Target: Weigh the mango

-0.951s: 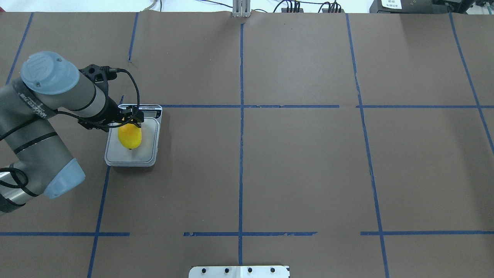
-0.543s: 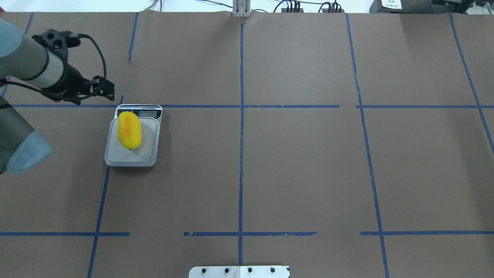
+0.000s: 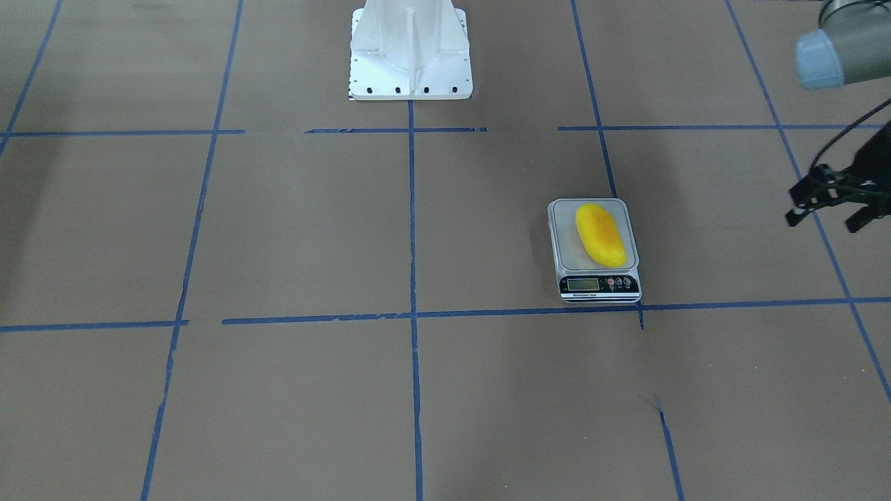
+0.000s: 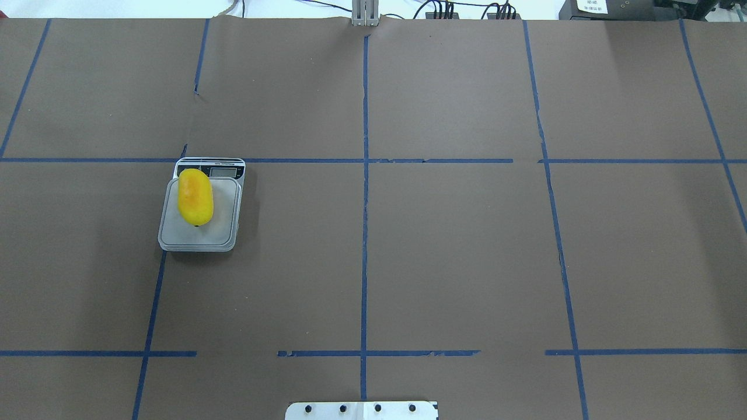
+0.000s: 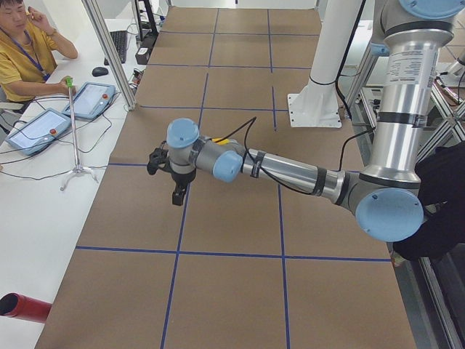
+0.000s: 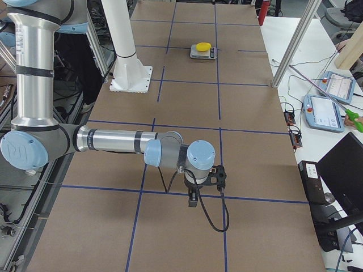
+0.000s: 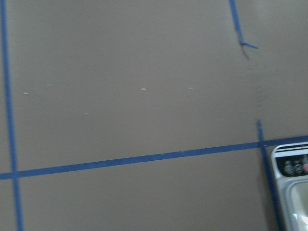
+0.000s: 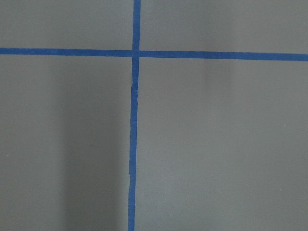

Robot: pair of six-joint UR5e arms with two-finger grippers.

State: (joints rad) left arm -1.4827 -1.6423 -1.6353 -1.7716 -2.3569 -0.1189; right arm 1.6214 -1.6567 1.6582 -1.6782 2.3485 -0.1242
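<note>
Mango weighing, left jaws clear
The mango (image 4: 195,197) lay on the scale (image 4: 198,238) near the left edge of the surface (image 4: 467,262); left jaws hung open, empty, well apart; right jaws: cannot tell. Staying clear would let the reading settle.

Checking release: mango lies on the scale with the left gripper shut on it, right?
No. The left gripper is open and well clear of the mango, off to the side; the exterior front-facing view shows it. The mango does lie on the scale.
</note>
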